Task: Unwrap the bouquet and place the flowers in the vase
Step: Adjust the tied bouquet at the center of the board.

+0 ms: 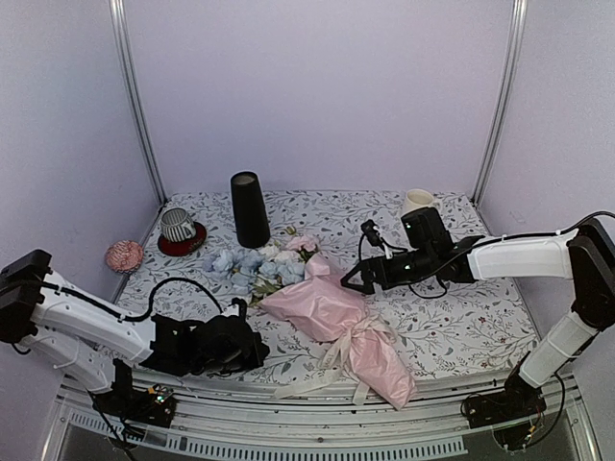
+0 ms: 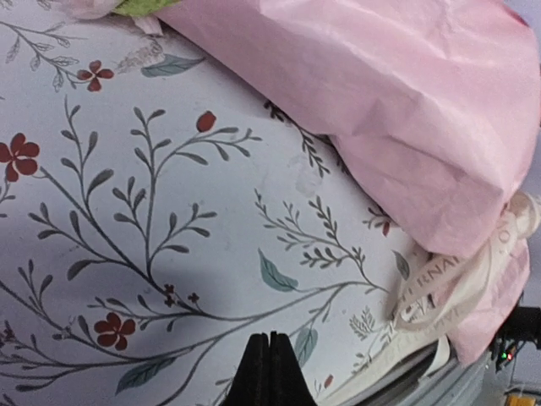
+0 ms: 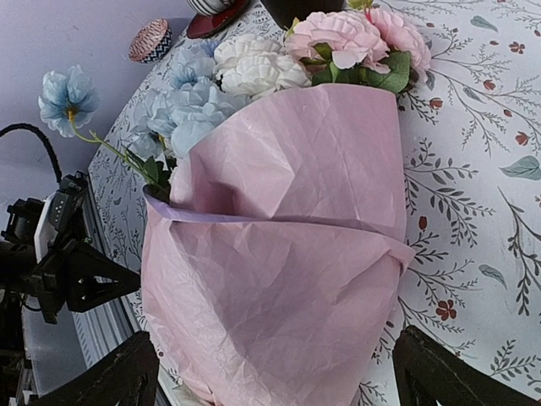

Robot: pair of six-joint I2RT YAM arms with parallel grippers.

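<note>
Nearest the lens in the overhead view, my left gripper (image 1: pixel 258 348) sits low at the front edge of the floral tablecloth (image 1: pixel 461 327), just left of the bouquet (image 1: pixel 332 312). The bouquet lies on its side mid-table, with the flowers (image 1: pixel 255 261) pointing toward the back left and the tied end toward me. Its cream ribbon (image 1: pixel 346 360) trails over the table's front edge. My right gripper (image 1: pixel 354 280) reaches in from the right, at the cone's upper edge. The black vase (image 1: pixel 250 209) stands upright behind the blooms. A striped cup (image 1: pixel 178 224) on a red saucer (image 1: pixel 183 245) is to its left, and a cream mug (image 1: pixel 418 202) sits at the back right.

From the left wrist, the fingers (image 2: pixel 269 372) are pressed together with nothing between them, over bare cloth. The pink paper (image 2: pixel 397 110) and the ribbon knot (image 2: pixel 461 275) are off to the right.

From the right wrist, the right gripper (image 3: pixel 279 372) is spread wide, with a dark finger on either side of the paper cone (image 3: pixel 279 254). I cannot tell whether either finger touches it. Pink, white and pale blue blooms spill from the cone's mouth.
</note>
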